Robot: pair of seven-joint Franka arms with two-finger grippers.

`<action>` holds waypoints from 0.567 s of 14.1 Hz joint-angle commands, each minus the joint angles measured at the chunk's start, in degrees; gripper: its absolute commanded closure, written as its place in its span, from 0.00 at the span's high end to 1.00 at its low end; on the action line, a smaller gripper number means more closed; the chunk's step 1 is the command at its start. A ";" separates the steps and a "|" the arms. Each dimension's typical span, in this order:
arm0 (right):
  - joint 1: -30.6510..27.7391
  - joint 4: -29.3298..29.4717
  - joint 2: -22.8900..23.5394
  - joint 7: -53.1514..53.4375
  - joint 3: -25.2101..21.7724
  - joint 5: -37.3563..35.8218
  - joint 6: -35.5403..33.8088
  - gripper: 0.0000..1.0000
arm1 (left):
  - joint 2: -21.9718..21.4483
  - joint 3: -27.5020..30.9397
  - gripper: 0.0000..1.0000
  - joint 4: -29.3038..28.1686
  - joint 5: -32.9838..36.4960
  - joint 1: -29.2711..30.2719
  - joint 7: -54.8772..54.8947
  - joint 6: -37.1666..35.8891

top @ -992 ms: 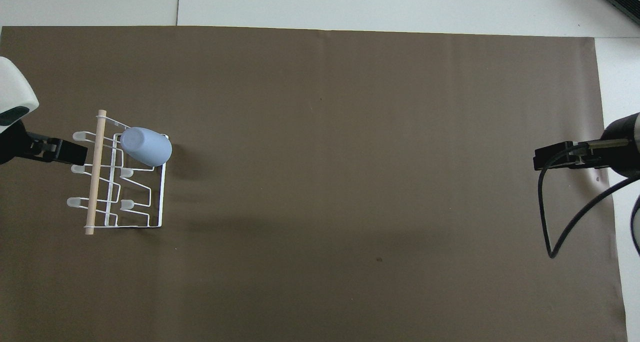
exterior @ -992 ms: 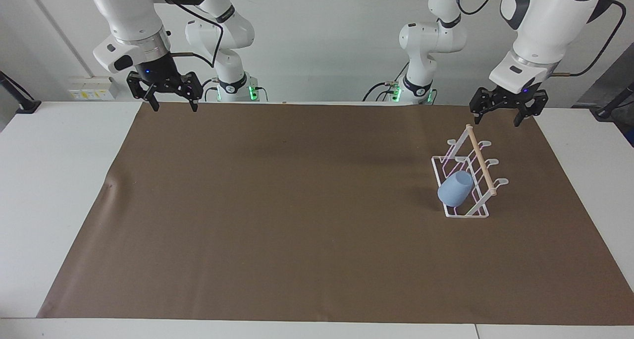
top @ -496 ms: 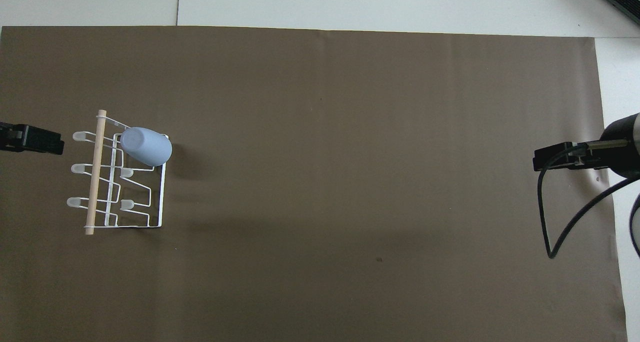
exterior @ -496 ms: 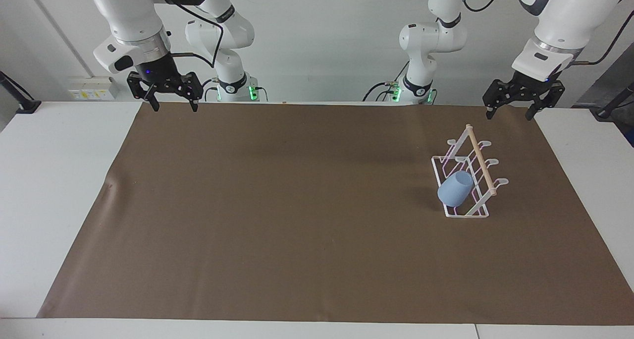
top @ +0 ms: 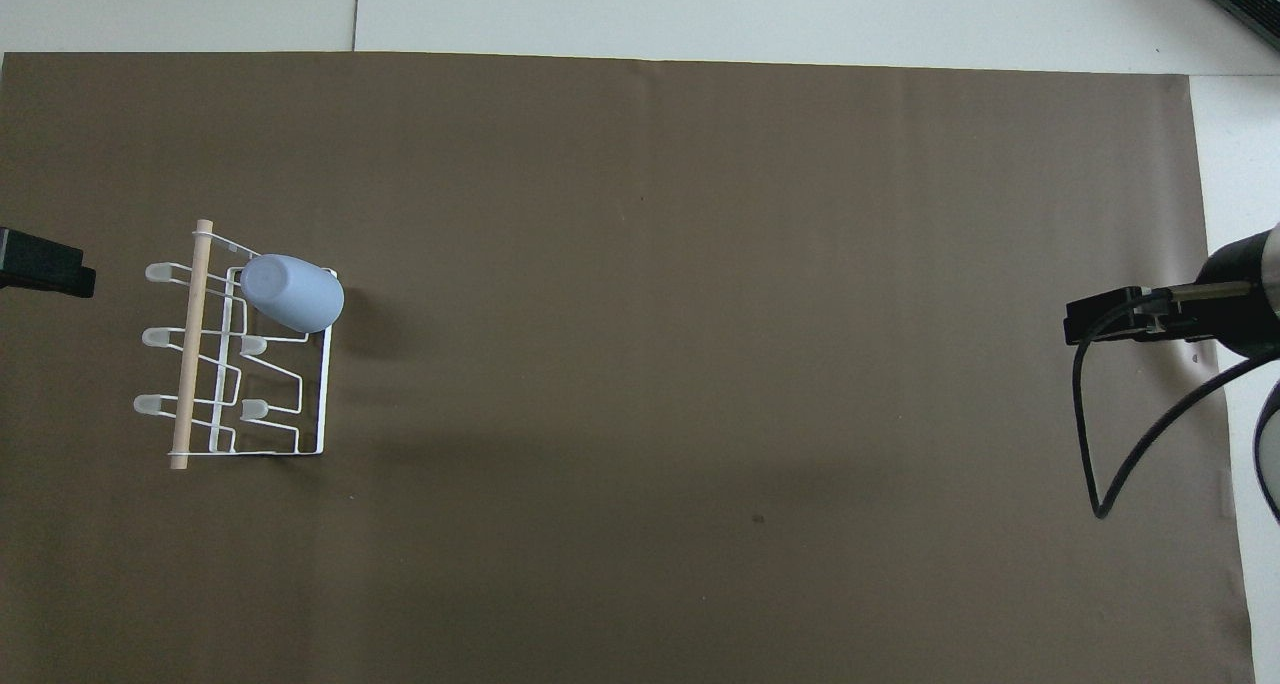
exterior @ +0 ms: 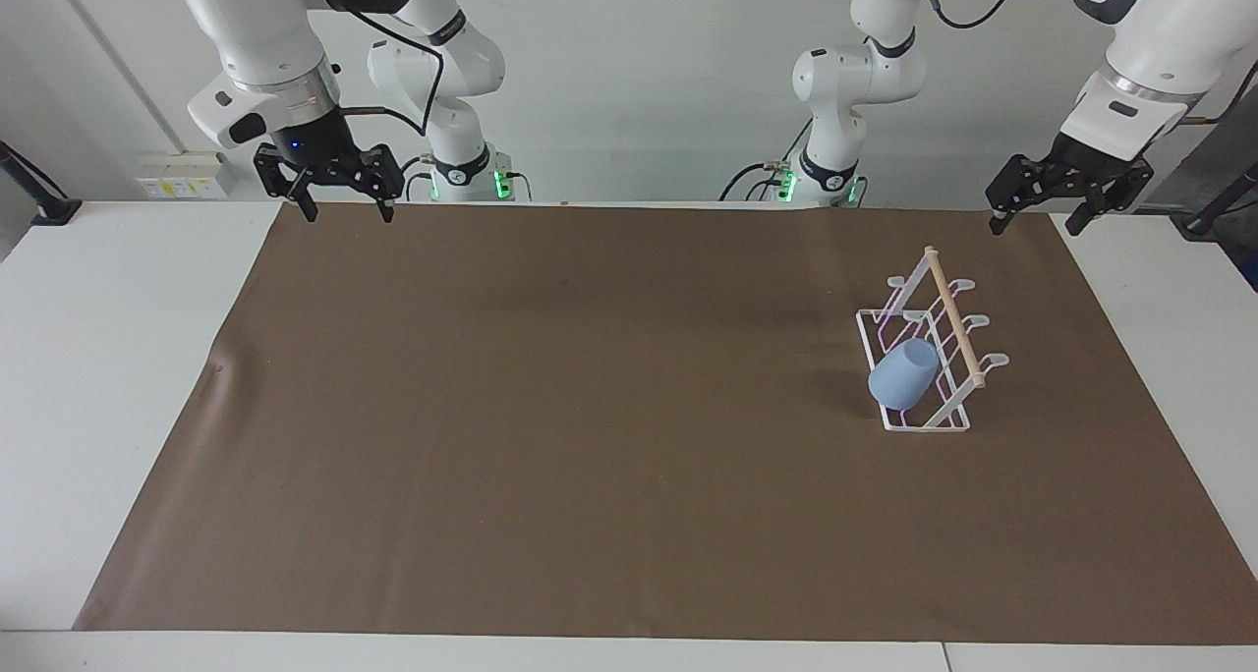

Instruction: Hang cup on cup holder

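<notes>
Both views are evenly and brightly lit by soft, diffuse light from above, with no hard glare. The brown mat (exterior: 629, 417) reads matte, with faint darker bands across its middle. Shadows are soft-edged: a small dark one lies on the mat just beside the cup (top: 293, 292), on the side away from the left tool (exterior: 1040, 200). Green indicator lights glow at the arm bases. Focus is sharp across both views, with no motion blur, and straight edges stay straight out to the corners.
</notes>
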 commanded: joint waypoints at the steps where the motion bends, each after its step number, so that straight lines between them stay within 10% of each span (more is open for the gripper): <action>1: -0.88 -1.51 -1.50 -0.23 0.61 -1.27 -0.42 1.00 | -0.31 -0.41 1.00 -0.59 -0.69 0.63 -0.26 -0.69; 8: -0.88 -1.51 -1.50 -0.23 0.61 -1.27 -0.50 1.00 | -1.18 -0.41 1.00 -2.26 -0.69 0.28 0.54 -0.42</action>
